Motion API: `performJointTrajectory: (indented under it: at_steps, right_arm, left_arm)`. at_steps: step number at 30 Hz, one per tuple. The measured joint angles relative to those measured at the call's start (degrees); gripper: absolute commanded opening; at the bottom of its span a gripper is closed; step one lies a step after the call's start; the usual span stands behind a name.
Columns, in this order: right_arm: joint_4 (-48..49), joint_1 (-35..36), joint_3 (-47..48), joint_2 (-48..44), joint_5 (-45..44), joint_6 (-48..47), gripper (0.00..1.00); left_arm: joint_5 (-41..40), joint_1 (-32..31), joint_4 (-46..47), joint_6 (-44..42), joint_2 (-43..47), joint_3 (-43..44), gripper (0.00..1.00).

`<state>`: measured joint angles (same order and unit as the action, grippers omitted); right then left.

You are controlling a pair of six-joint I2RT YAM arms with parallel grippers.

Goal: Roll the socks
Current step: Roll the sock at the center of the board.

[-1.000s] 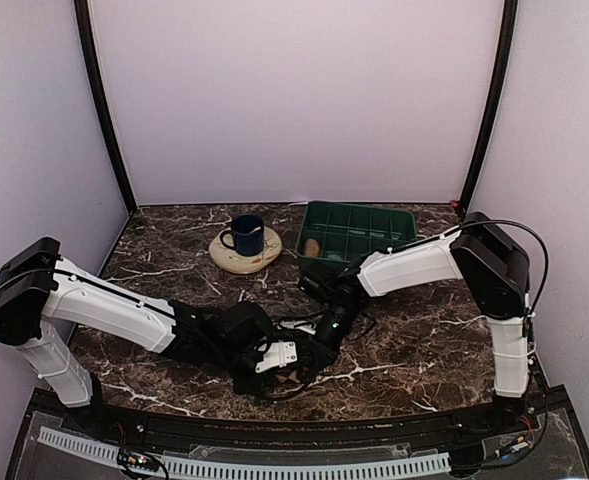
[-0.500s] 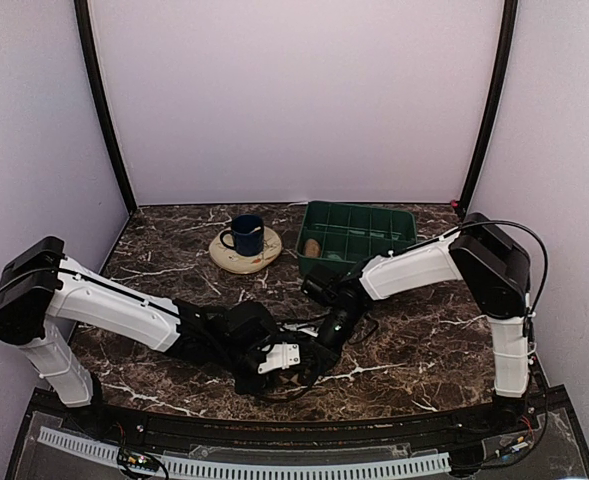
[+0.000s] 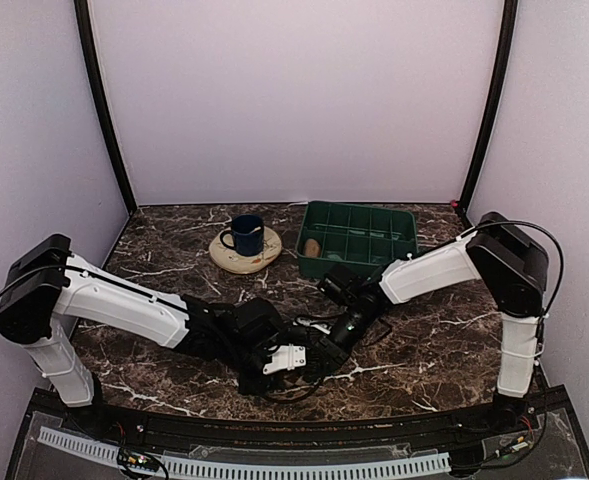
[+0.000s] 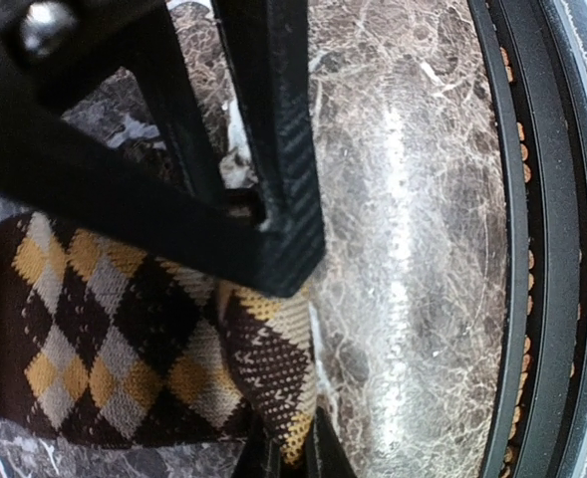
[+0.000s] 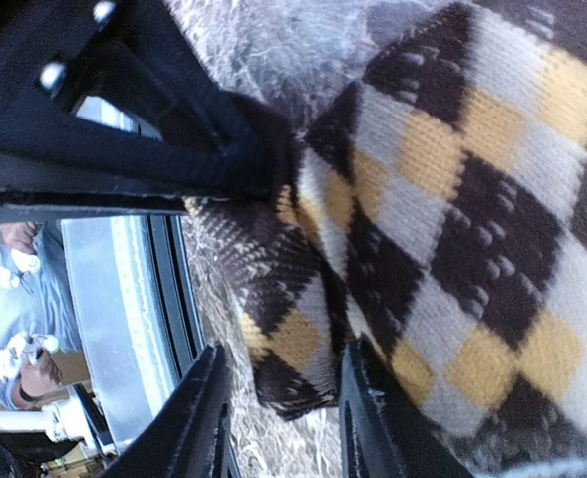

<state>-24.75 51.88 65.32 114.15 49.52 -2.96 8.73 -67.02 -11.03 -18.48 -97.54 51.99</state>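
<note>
The dark brown argyle sock [image 4: 114, 358], patterned with yellow, tan and pale grey diamonds, is lying mostly flat at about 6 o'clock in the top view. One end is folding over onto itself in a thick doubled edge. The plain tan sock [image 3: 312, 247] is sitting as a small bundle toward 12 o'clock, in the near-left compartment of the green tray [image 3: 359, 206].
</note>
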Motion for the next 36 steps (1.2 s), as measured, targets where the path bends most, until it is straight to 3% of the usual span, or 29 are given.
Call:
performJointTrajectory:
  at_steps: [15, 36]
  right_arm:
    - [9.6, -3.6, -9.2, -5.8, -0.4, 7.2, 0.38]
    - [22.1, -6.3, -20.2, -14.5, -10.1, 14.8, 0.38]
  left_arm:
    - [7.2, 2.8, -6.7, -0.1, -4.4, 6.5, 0.0]
    - [26.8, 12.1, -18.0, 2.2, -13.9, 16.3, 0.0]
